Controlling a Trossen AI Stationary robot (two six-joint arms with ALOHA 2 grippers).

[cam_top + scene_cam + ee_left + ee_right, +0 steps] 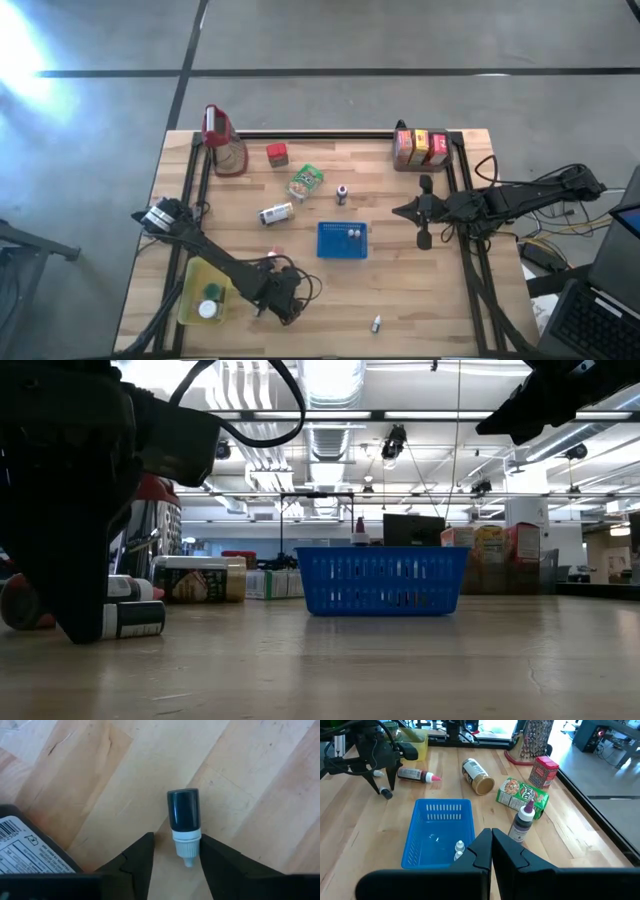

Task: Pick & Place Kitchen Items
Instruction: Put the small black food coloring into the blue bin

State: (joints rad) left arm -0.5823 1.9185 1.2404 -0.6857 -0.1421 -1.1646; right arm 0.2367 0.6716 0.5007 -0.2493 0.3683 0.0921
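Note:
My left gripper (176, 857) is open and low over the table near its near edge (285, 300). Its fingers stand on either side of the white cap of a small dark bottle (184, 817). That bottle lies on its side on the wood (386, 794), and a red-tipped bottle (415, 774) lies beside it. My right gripper (491, 837) is shut and empty, hovering right of the blue tray (342, 240). Small white-capped bottles (459, 849) lie in the tray.
A red carton (277, 154), a green packet (306, 181), a tin lying on its side (276, 213) and an upright bottle (342, 193) sit on the far half. Cartons (420, 148) stand far right, the grater (222, 140) far left. A yellow tub (205, 293) sits near left, and a tiny bottle (376, 323) lies at the near edge.

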